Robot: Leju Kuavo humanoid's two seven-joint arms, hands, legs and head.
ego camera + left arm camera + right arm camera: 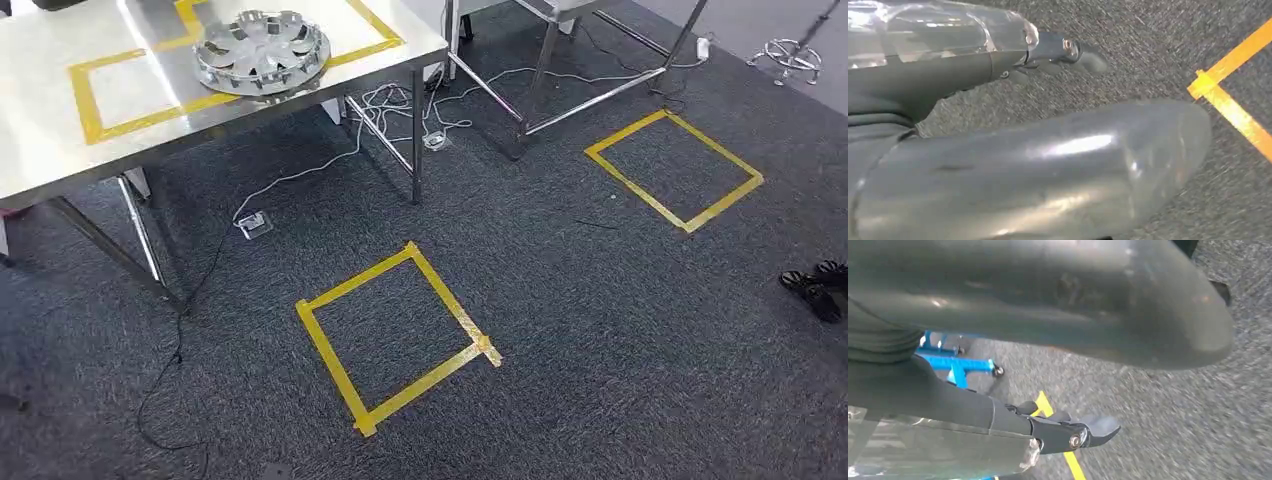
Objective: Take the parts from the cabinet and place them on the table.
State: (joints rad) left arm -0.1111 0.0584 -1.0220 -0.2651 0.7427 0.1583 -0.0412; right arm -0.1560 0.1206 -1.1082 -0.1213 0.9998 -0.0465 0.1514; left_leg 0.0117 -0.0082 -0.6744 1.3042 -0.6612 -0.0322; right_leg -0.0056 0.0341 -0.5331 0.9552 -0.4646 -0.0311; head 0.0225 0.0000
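Well, the hubcap (262, 50) sits on the table (60, 140) — no robot hand touching.

Dark grey carpet floor (600, 330) with steel furniture and yellow tape marks.
Steel-top table (40, 140) upper left on thin metal legs, shiny under overhead light, yellow tape outline (90, 110) on its top. Second metal frame (560, 80) at top centre. White cables (400, 110) run on the carpet under both, a black cable (175, 350) trails toward the near side, small floor socket plate (253, 224) near the table leg. Two yellow tape squares on the floor: one centre (395, 335), one to the right (675, 170). Chrome chair base (790, 55) top right. Blue metal frame (955, 365) on castors in the right wrist view.
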